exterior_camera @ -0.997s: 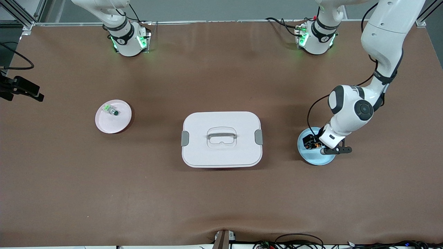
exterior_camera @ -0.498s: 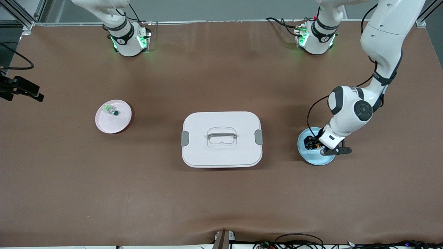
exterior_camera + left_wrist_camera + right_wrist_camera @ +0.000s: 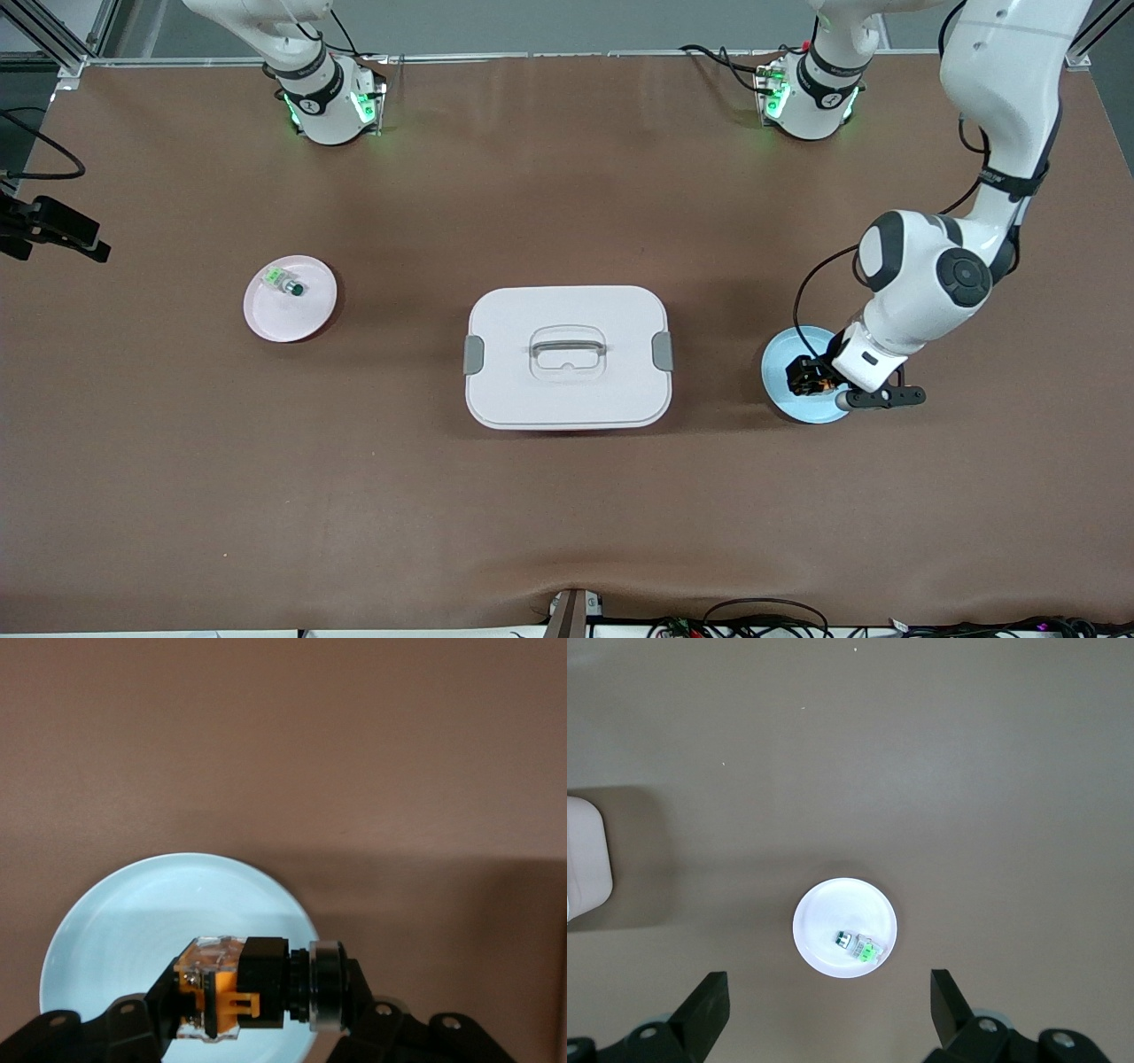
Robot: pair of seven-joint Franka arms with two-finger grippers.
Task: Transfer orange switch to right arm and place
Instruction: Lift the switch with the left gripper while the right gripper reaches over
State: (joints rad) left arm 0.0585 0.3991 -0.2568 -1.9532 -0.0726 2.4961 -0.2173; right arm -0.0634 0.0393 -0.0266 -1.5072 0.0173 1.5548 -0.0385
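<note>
Orange switch [image 3: 232,988] is gripped in the closed left claw [image 3: 819,379], raised just over the blue plate [image 3: 780,387] at the left arm's end of the surface [image 3: 567,514]. The left arm bends down from its base, wrist pitched over the plate. Brown surface lies bare all round the plate. A white lidded box [image 3: 567,356] sits mid-surface, well apart from the plate. Toward the right arm's end, a pink plate [image 3: 310,319] carries a green switch [image 3: 285,283]. The right claw [image 3: 828,1010] hangs open high above that plate; its arm waits. No legible writing.
</note>
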